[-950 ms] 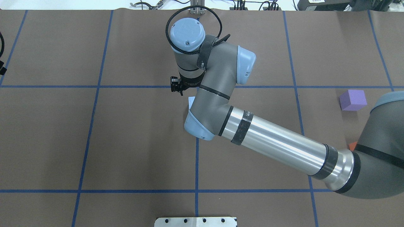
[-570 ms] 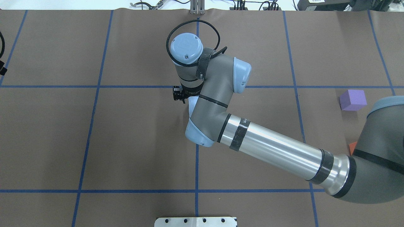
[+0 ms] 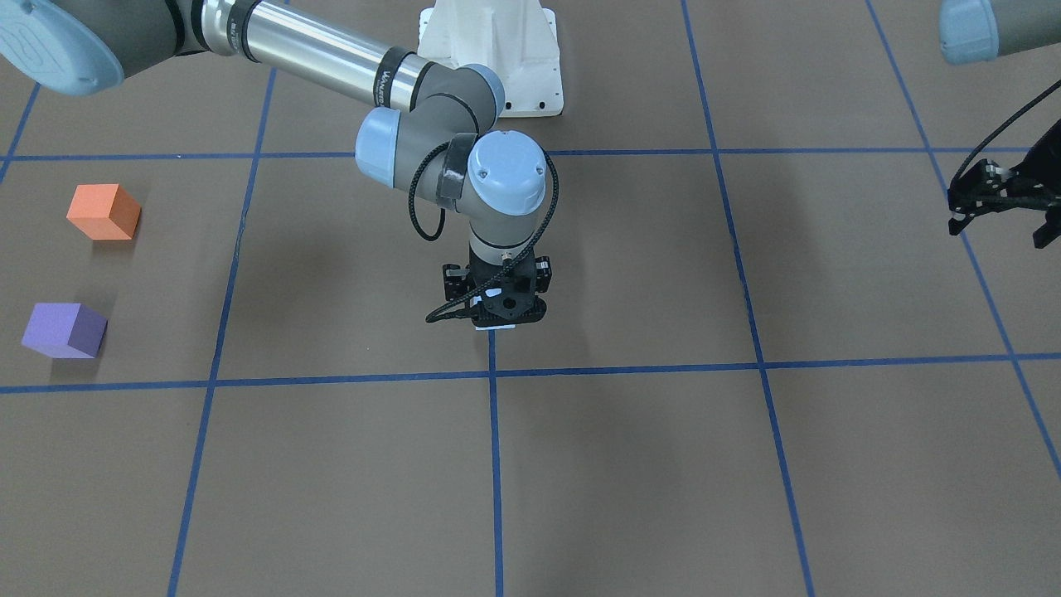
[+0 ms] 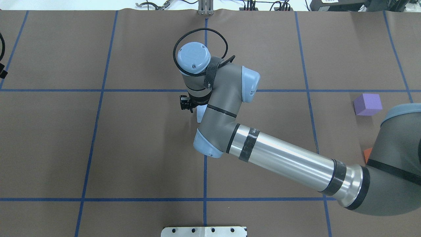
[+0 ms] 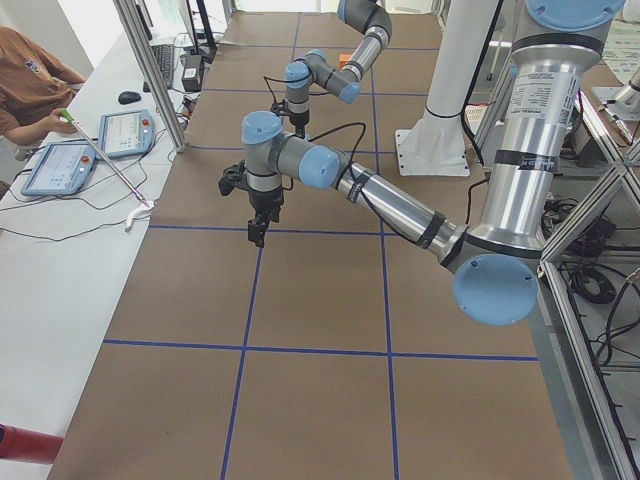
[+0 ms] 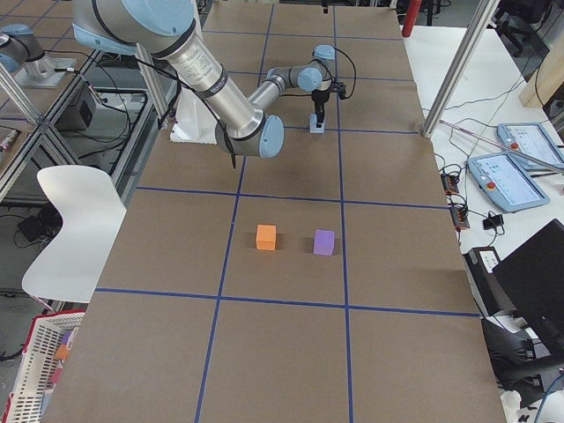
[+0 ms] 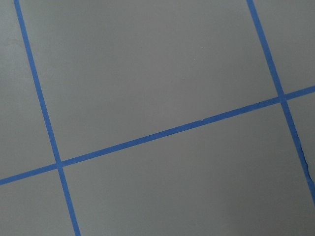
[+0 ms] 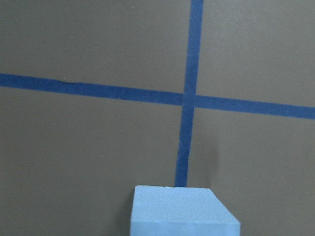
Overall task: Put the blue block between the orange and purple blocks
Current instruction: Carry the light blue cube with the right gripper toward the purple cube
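Observation:
The light blue block (image 4: 200,114) sits on the table near the centre, mostly hidden under my right wrist; it also shows in the right wrist view (image 8: 182,211) and the exterior right view (image 6: 316,126). My right gripper (image 3: 501,313) points straight down right over it and looks open; only a sliver of the block (image 3: 495,327) shows beneath it. The orange block (image 3: 103,211) and the purple block (image 3: 64,330) stand apart at the table's right end, side by side (image 6: 266,236) (image 6: 324,241). My left gripper (image 3: 999,217) hangs open and empty over the left side.
Blue tape lines grid the brown table. The white robot base (image 3: 491,58) stands at the near-robot edge. My right forearm (image 4: 286,161) stretches over the table's right half and hides most of the orange block (image 4: 367,154). An operator (image 5: 30,80) sits beyond the far edge.
My right wrist has shifted a little towards the robot and come down lower over the blue block. The blocks and the left arm have not moved.

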Controlling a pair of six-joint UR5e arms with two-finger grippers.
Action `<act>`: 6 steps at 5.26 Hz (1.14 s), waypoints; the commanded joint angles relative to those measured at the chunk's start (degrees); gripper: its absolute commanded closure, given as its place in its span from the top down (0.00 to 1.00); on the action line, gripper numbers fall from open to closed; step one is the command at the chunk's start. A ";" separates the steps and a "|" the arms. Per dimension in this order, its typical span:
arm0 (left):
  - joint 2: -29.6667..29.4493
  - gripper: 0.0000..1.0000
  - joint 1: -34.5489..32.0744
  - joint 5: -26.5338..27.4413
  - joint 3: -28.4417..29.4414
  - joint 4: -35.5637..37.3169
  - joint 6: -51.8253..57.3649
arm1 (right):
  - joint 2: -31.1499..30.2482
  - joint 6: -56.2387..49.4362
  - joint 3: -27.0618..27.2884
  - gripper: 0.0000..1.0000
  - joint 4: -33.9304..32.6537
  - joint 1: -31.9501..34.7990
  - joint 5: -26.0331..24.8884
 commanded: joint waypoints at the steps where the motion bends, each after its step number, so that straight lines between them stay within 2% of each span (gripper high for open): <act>1: -0.09 1.00 0.00 0.00 0.07 0.01 0.00 | -0.13 0.06 0.81 0.00 0.35 0.81 0.87; 2: -0.09 1.00 0.00 0.00 0.07 0.01 0.00 | -0.39 0.23 5.87 0.00 -3.57 3.00 4.71; 3: -0.09 1.00 0.00 0.00 0.07 0.01 0.00 | -1.18 -0.20 14.18 0.00 -12.83 4.41 5.09; 4: -0.17 1.00 0.00 -0.09 -0.19 0.01 0.00 | -10.41 -1.43 29.93 0.00 -20.06 5.29 4.75; 5: -0.26 1.00 0.00 -0.09 -0.28 0.01 -0.09 | -21.46 -4.31 41.22 0.00 -20.39 8.96 5.18; 6: -0.26 1.00 0.00 -0.09 -0.46 0.01 -0.26 | -26.79 -8.08 44.90 0.00 -20.48 12.91 5.19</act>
